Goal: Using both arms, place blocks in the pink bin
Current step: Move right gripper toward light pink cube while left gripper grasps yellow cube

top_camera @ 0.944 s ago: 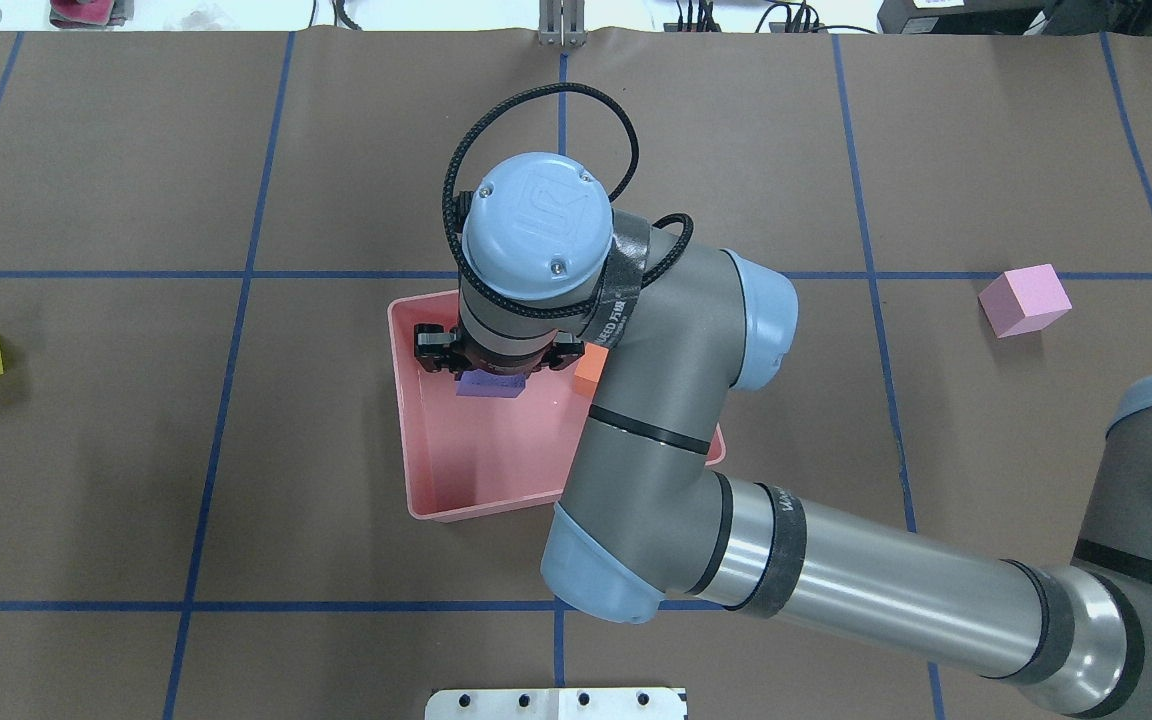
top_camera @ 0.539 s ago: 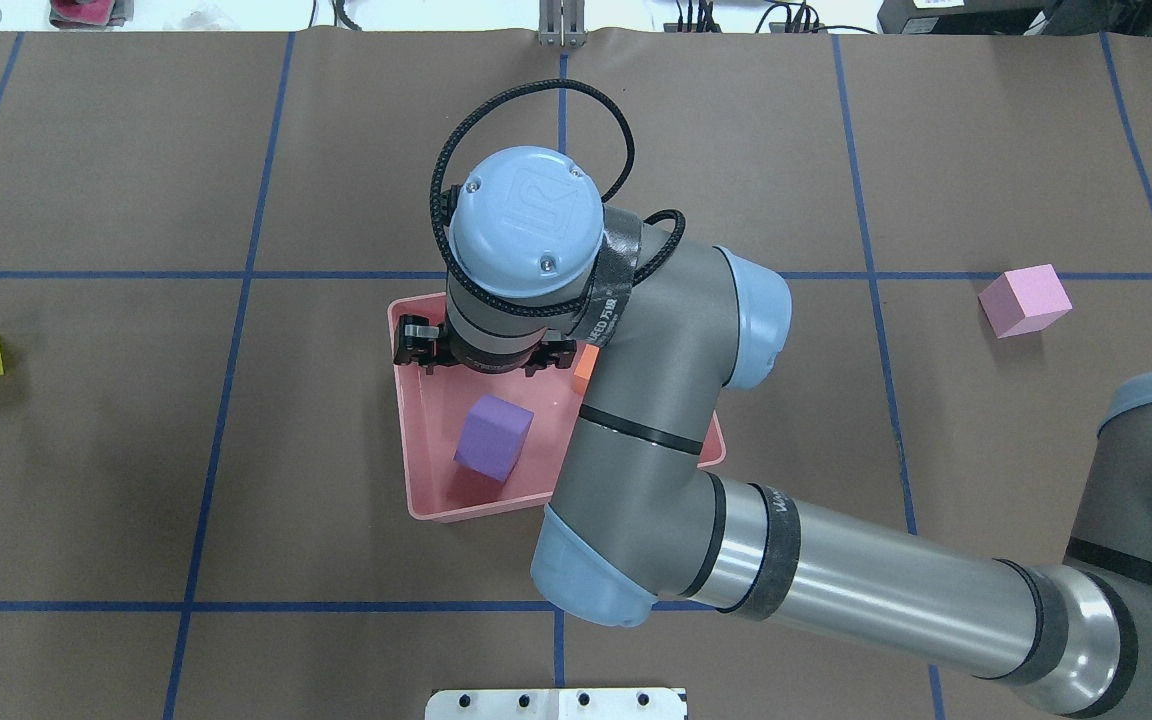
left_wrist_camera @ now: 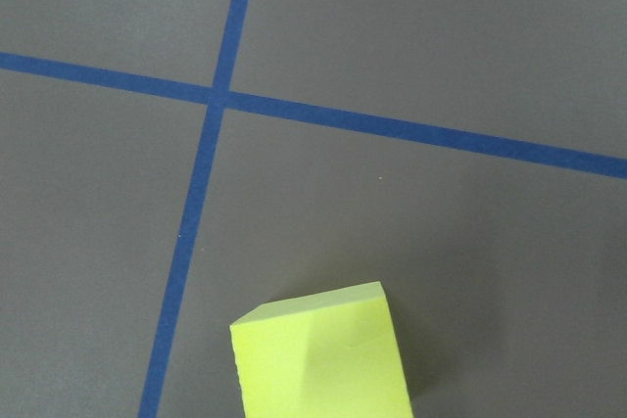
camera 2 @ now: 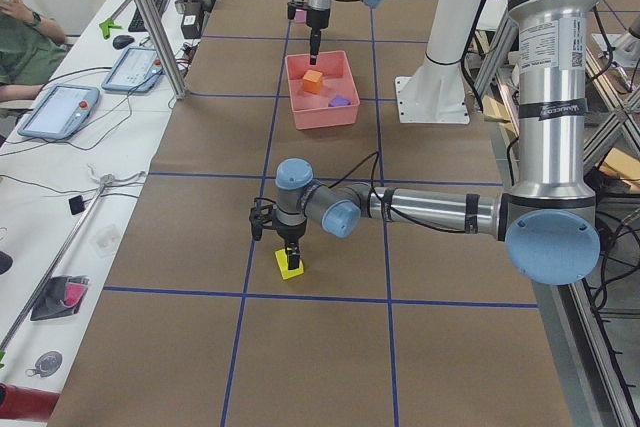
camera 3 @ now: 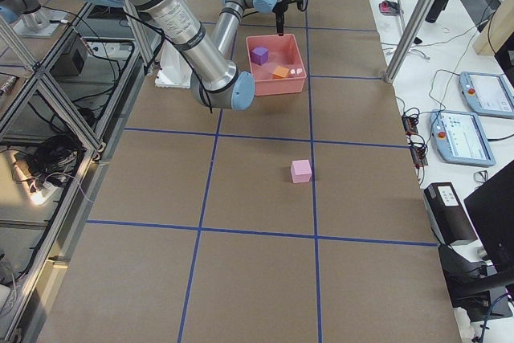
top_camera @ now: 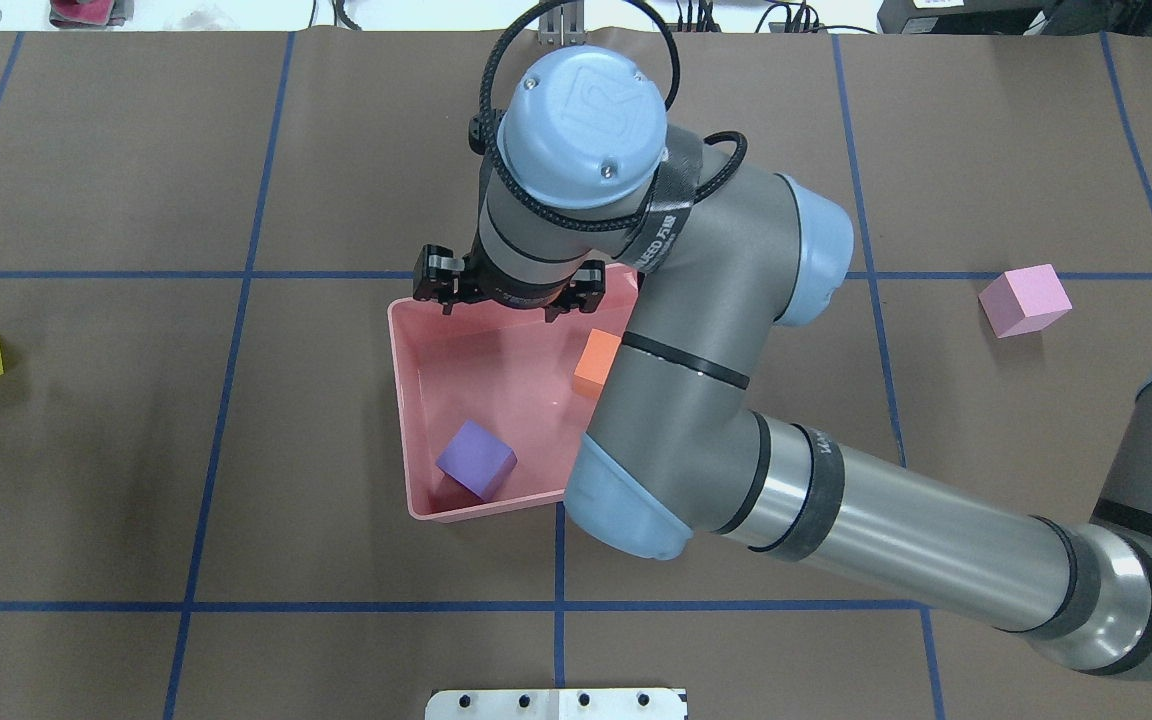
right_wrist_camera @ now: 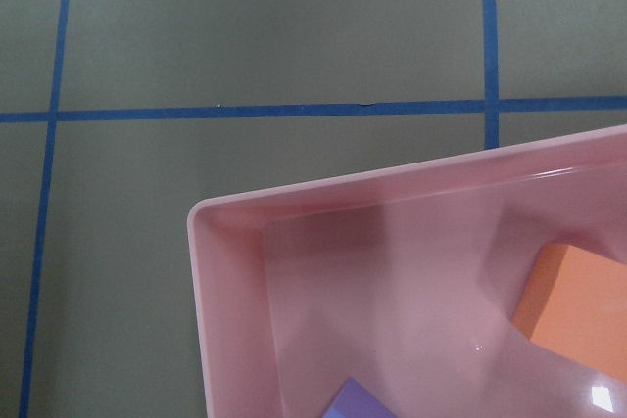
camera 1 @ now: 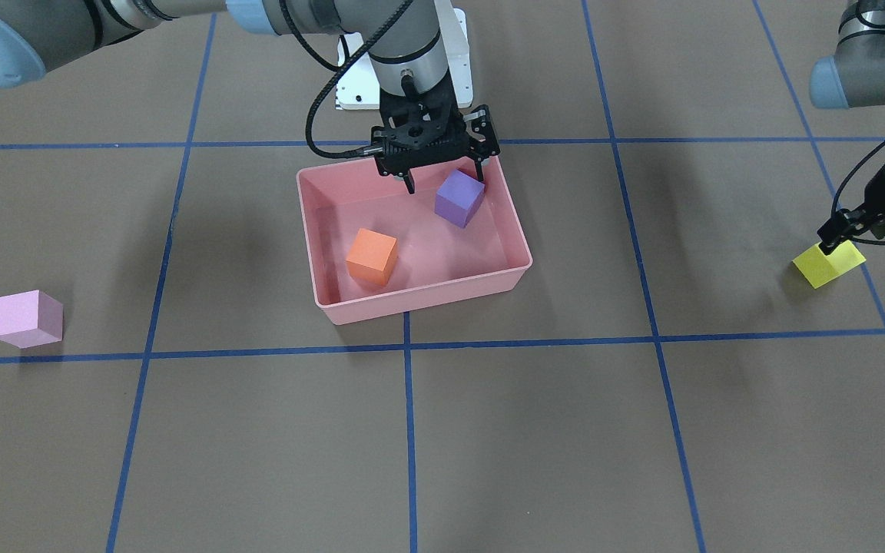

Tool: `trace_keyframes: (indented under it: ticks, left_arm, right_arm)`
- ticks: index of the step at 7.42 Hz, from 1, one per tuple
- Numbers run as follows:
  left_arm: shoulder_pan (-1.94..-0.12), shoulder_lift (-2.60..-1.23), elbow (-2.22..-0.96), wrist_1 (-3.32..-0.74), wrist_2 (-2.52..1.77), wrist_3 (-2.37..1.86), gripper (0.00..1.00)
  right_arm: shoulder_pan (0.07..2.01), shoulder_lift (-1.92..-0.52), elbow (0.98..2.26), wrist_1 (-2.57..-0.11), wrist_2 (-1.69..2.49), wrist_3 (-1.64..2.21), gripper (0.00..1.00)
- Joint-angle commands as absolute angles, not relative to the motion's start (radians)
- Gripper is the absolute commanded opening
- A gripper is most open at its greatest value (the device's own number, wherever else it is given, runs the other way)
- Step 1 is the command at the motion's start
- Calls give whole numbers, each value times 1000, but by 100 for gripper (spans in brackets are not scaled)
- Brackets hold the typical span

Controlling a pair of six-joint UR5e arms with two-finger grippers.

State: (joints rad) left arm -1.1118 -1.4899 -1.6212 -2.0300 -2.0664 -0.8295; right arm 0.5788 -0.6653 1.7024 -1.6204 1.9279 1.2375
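Observation:
The pink bin (top_camera: pixel 398 380) sits mid-table and holds the orange block (top_camera: pixel 596 363) and the purple block (top_camera: pixel 476 459); both show in the front view, orange (camera 1: pixel 371 256) and purple (camera 1: pixel 459 198). My right gripper (top_camera: pixel 501 308) is open and empty above the bin's far rim, also seen from the front (camera 1: pixel 445 183). The yellow block (camera 1: pixel 829 263) lies on the table at my far left. My left gripper (camera 1: pixel 875 234) hangs low over it, jaws apart, one finger at its top. The light pink block (top_camera: pixel 1024 300) lies alone at the far right.
Blue tape lines (top_camera: pixel 236 300) grid the brown table cover. The white base plate (top_camera: pixel 556 703) is at the near edge. A metal post (camera 2: pixel 150 17) and a bench with tablets (camera 2: pixel 55 112) stand along the far side.
The purple block left my right gripper and came to rest in the bin's near-left corner. The right gripper moved up and toward the far rim. The left gripper lowered toward the yellow block.

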Motion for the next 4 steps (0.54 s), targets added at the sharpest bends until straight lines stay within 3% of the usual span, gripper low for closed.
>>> trace_keyframes:
  ticks: [1, 4]
  left_arm:
    - [-1106, -1517, -1533, -2124, -2057, -895, 100]
    - [-1104, -1543, -1529, -2126, -2059, -940, 100]
  right_arm:
    - [676, -737, 1764, -1621, 1991, 1152, 100]
    - [774, -819, 1807, -1623, 2069, 1071, 100]
